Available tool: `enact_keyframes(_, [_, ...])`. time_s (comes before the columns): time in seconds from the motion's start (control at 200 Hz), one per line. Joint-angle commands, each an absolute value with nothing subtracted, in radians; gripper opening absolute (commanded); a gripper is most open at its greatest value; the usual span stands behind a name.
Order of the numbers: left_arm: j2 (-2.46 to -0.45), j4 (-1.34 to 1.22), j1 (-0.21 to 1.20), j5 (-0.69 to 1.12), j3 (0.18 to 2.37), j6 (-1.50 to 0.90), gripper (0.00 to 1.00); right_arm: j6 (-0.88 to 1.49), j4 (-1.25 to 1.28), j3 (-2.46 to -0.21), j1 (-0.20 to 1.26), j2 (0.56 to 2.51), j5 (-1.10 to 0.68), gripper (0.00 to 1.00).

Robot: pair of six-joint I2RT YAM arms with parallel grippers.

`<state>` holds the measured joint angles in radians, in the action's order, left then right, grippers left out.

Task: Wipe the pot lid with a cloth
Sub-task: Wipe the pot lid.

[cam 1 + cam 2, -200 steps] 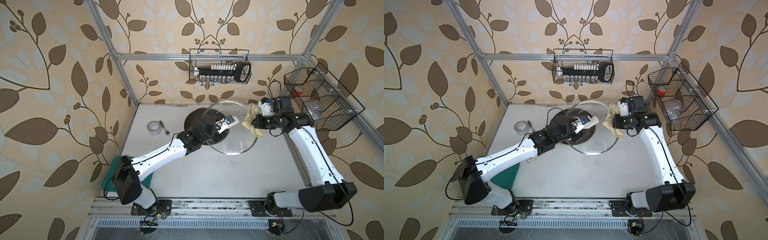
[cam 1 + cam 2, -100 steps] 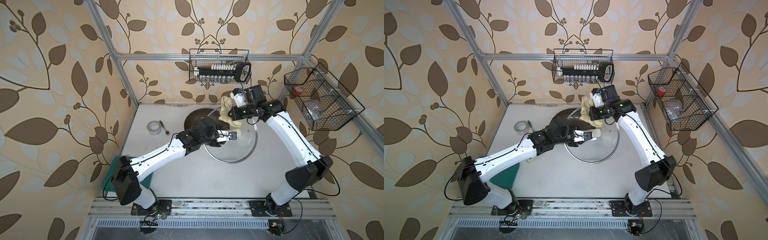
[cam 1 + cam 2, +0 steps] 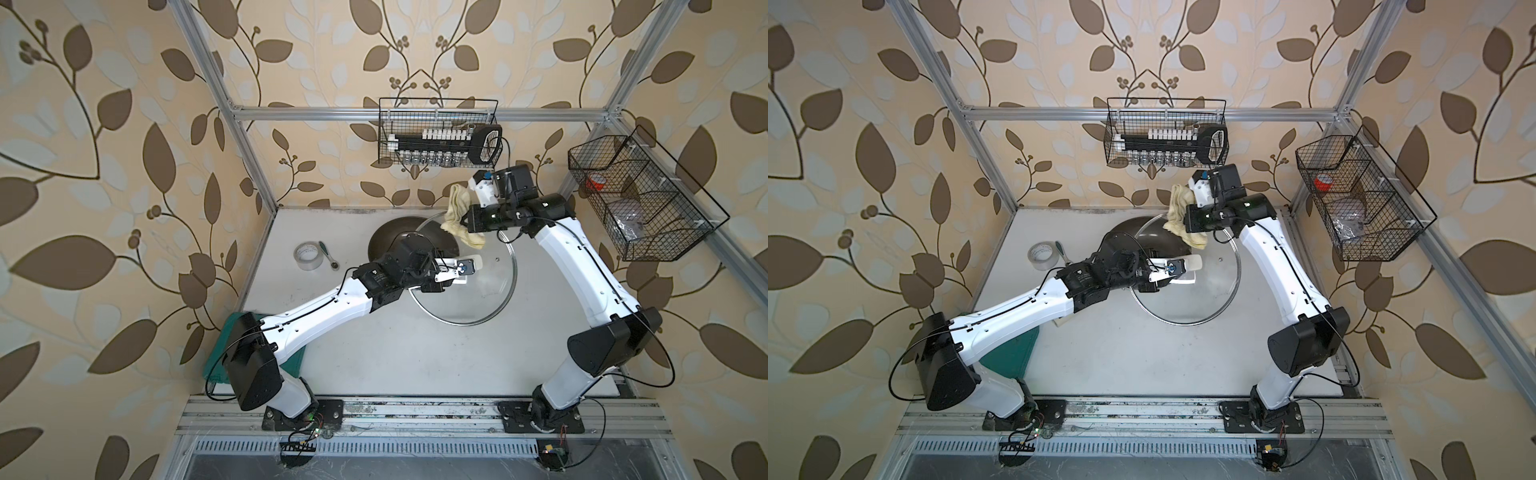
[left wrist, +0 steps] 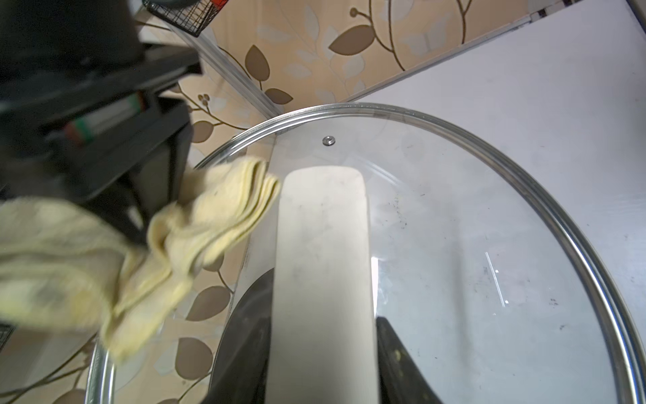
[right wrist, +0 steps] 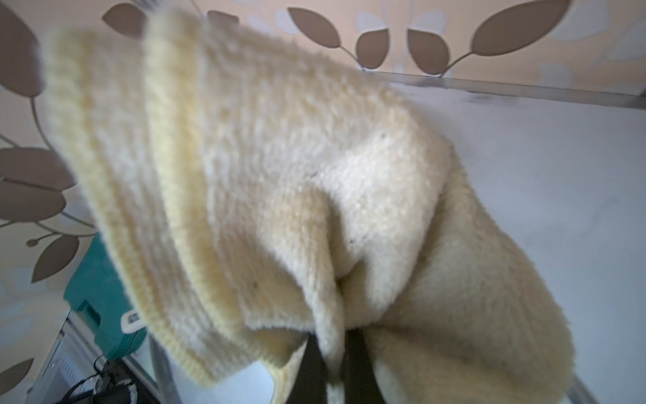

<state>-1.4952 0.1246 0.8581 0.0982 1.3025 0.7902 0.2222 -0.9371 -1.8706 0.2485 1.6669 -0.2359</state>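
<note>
Pot lid: clear glass with a metal rim, over the back middle of the table. In both top views its left edge overlaps the dark frying pan. Whether the rim rests on anything we cannot tell.

Left gripper: clamped tight on the lid's cream bar handle. In the left wrist view its dark fingers flank the bar.

Cloth: pale yellow and bunched, at the lid's far edge just beside the handle's end, draping across the rim. It is blurred in the left wrist view, so we cannot confirm contact with the glass.

Right gripper: pinched closed on the cloth, with folds hanging to both sides.

Further out:
- tape roll left of the pan
- green case at the near-left corner, under the left arm
- back wire basket
- right wire basket
</note>
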Motion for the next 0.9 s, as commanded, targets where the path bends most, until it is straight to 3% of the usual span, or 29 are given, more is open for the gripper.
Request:
enact_keyframes(0.0, [-1.397, -0.311, 0.862, 0.003, 1.365, 0.621, 0.0, 0.253, -0.95, -1.777, 0.161, 1.59, -0.227, 0.0])
enact_keyframes(0.13, [-1.406, -0.318, 0.862, -0.095, 1.394, 0.482, 0.0, 0.222, -0.951, -1.657, 0.092, 1.502, -0.244, 0.0])
enact_keyframes(0.335, [-1.434, -0.312, 0.862, -0.23, 1.444, 0.246, 0.0, 0.175, -0.961, -1.512, 0.103, 1.363, -0.322, 0.0])
enact_keyframes(0.735, [-1.488, -0.292, 0.862, -0.353, 1.494, 0.001, 0.0, 0.236, -0.923, -1.483, 0.458, 1.307, -0.263, 0.0])
enact_keyframes(0.895, [-1.477, -0.284, 0.862, -0.377, 1.484, 0.031, 0.0, 0.255, -0.925, -1.499, 0.465, 1.319, -0.217, 0.0])
